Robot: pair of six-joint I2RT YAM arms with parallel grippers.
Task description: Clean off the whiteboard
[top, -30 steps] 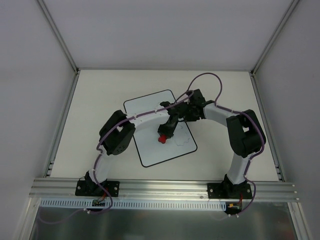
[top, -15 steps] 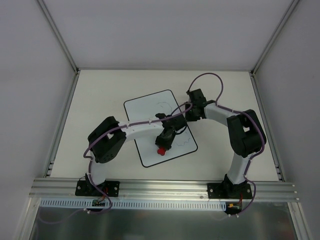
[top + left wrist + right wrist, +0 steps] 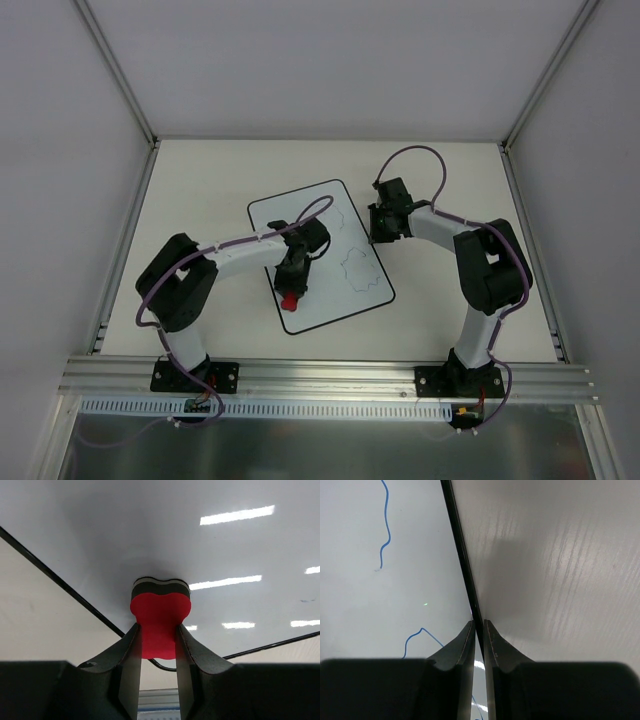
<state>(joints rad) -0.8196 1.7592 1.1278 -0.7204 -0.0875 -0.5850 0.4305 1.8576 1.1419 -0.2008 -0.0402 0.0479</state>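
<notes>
On flat white rectangular whiteboard, left gripper clamped red bone-shaped eraser against surface; right gripper, nearly closed, sat at board's black edge.

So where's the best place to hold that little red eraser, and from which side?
By its narrowed middle, coming from the red back. The left gripper is shut on the eraser just there: the wider lobes beyond the fingers should stop it slipping, and the dark felt face is left free against the whiteboard.
</notes>
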